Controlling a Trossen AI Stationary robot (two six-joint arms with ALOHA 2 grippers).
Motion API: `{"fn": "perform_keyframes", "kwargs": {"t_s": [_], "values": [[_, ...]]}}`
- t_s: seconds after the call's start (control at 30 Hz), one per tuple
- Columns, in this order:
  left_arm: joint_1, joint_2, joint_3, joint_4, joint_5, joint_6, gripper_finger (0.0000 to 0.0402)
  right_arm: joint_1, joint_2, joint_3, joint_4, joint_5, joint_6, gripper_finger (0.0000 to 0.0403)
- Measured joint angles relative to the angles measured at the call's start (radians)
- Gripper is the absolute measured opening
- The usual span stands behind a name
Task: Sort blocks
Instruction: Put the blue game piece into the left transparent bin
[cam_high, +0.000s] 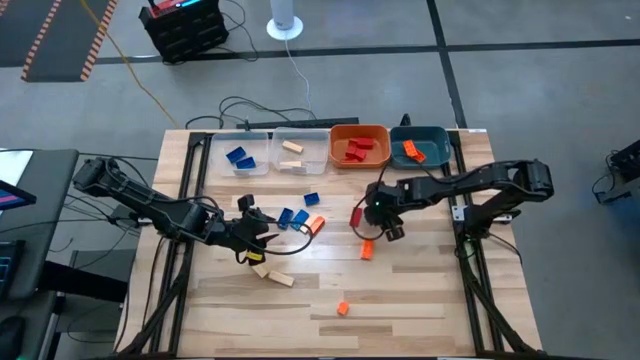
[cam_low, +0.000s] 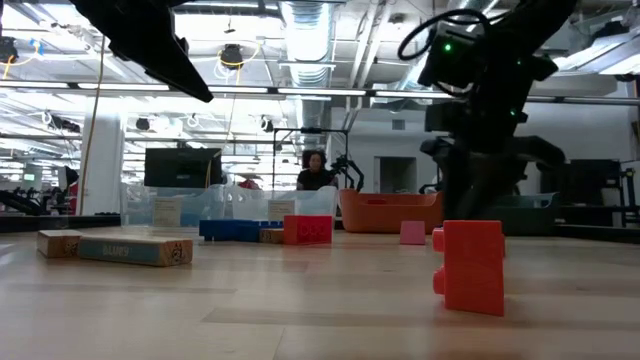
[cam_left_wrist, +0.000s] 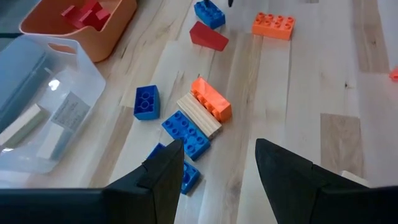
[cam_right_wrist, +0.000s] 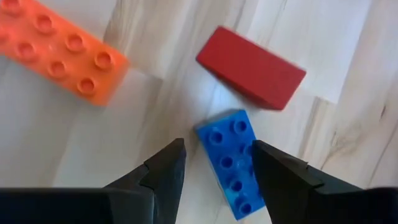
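Blue studded block (cam_right_wrist: 231, 158) sits between my right hand's (cam_right_wrist: 214, 171) open fingers, ungripped; light, rigid, slick plastic, so I'd pinch its long flat sides. Left hand (cam_left_wrist: 217, 165) hovers open.

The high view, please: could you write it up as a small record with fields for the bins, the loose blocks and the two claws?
bins: four in a row at the table's far edge; clear bin with blue blocks, clear bin with tan blocks, orange bin, teal bin
loose blocks: scattered mid-table, blue, orange, red, tan
left claw: open, empty, beside the blue-orange cluster
right claw: open, over a blue block beside a red block
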Motion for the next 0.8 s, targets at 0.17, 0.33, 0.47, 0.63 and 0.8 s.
{"fn": "perform_keyframes", "kwargs": {"t_s": [0.17, 0.33, 0.47, 0.63, 0.8], "values": [[0.000, 0.000, 0.000, -0.017, 0.008, -0.010, 0.0192, -0.020, 0.000, -0.002, 0.001, -0.002, -0.030, 0.0217], [0.000, 0.000, 0.000, -0.016, 0.008, -0.012, 0.0192, -0.048, 0.000, -0.001, 0.000, -0.005, -0.023, 0.0230], [0.000, 0.000, 0.000, -0.015, 0.007, -0.013, 0.0192, -0.060, 0.000, -0.001, -0.001, -0.005, -0.034, 0.0258], [0.000, 0.000, 0.000, -0.013, -0.002, -0.013, 0.0192, -0.060, 0.007, -0.001, -0.004, -0.008, -0.077, 0.0276], [0.000, 0.000, 0.000, -0.013, -0.005, -0.021, 0.0192, -0.094, 0.056, -0.001, -0.005, -0.066, -0.083, 0.0276]]}}
